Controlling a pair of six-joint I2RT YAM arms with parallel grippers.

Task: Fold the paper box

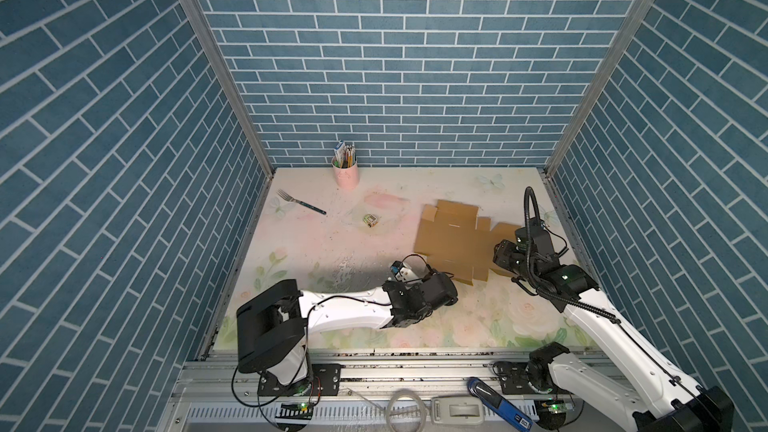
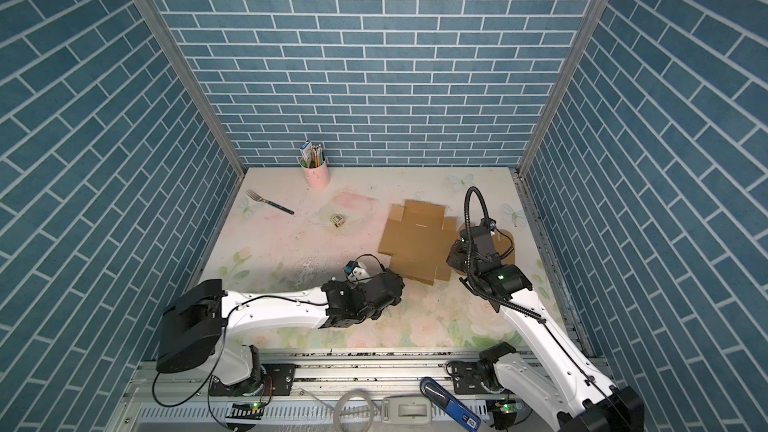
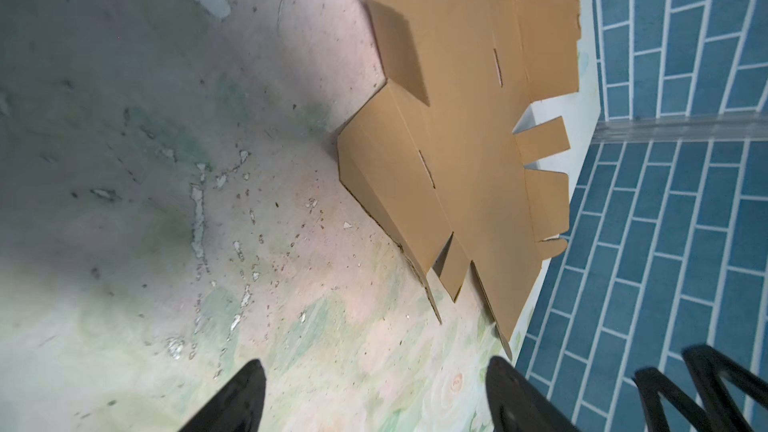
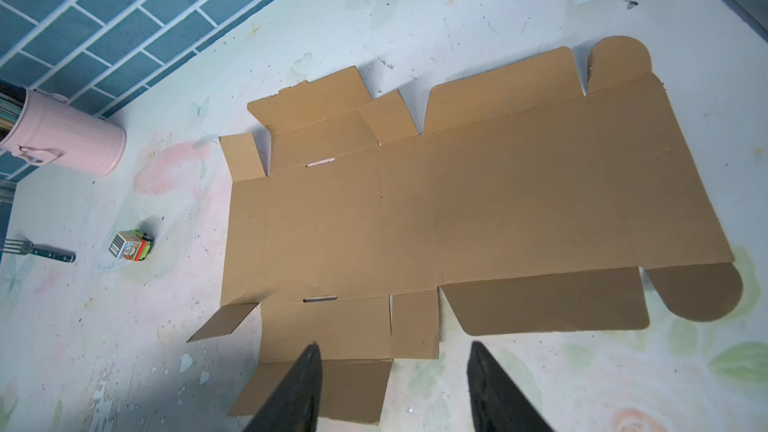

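I see a worn floral bench. The box lies unfolded on its right side, a few flaps slightly raised. A fork lies far left, a pink cup stands by the back wall, and a small cube sits between fork and box.

Bright even light, soft shadows, wide-angle edge distortion
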